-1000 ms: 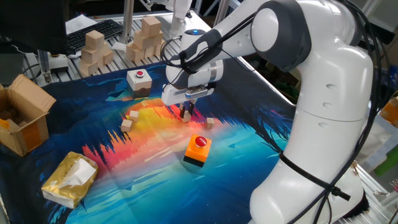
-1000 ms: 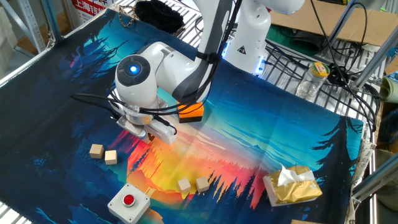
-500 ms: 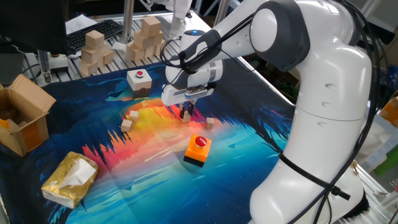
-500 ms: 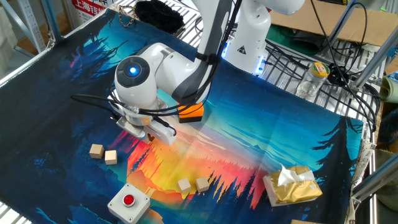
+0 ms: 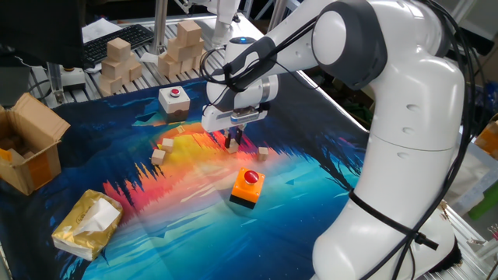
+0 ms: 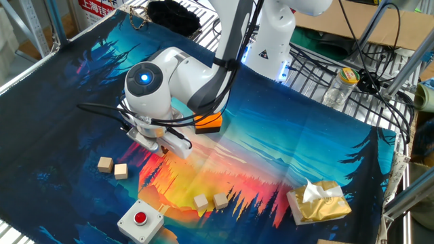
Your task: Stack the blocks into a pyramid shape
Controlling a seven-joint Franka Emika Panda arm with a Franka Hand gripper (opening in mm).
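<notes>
Gripper (image 5: 233, 142) low at frame centre, fingers close together; gripping a block. Nearest block (image 5: 263, 153) between its fingertips; 2 blocks (image 5: 162, 150) well left. Elsewhere, 2 pairs apart: blocks (image 6: 112, 167), blocks (image 6: 211, 201).

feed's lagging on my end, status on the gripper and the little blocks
Gripper low over the mat, closed on a block. Small blocks still scattered flat in pairs, no pyramid started. Orange button box sits close beside the work area.
</notes>
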